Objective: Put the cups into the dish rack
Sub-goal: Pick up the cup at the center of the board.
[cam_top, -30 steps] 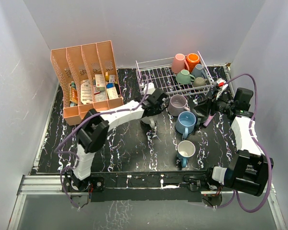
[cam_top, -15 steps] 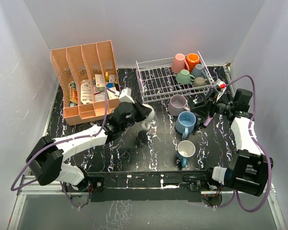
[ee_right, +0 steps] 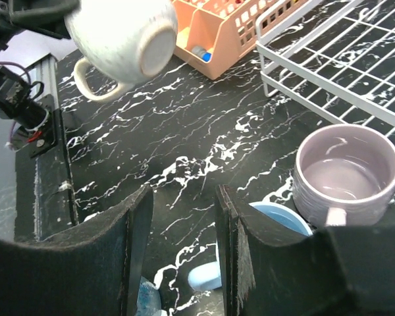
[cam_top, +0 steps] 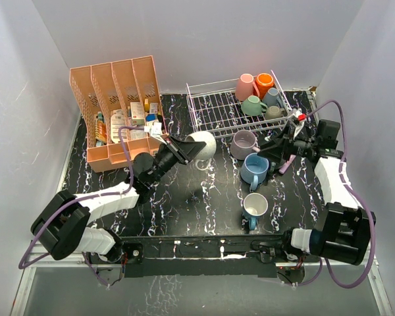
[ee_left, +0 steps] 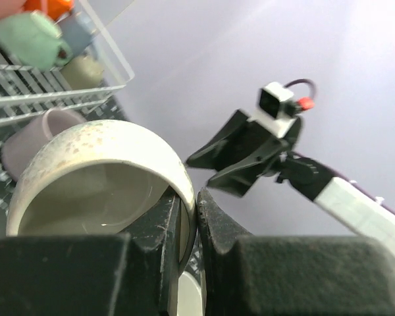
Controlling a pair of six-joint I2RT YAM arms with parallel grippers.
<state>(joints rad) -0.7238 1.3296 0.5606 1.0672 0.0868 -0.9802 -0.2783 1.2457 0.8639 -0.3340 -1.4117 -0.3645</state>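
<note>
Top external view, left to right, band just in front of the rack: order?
Salmon-pink plastic slotted organizer → left gripper → cream speckled ceramic mug pinched by its rim → lilac ceramic mug → right gripper. White wire dish rack omitted: it spans several.

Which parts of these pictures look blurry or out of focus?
Left wrist view: the fingers close to the lens and the dish rack behind are soft; the cream mug is clearer. Right wrist view: near fingers blur, the lilac mug is crisp. Top view: sharp throughout.
</note>
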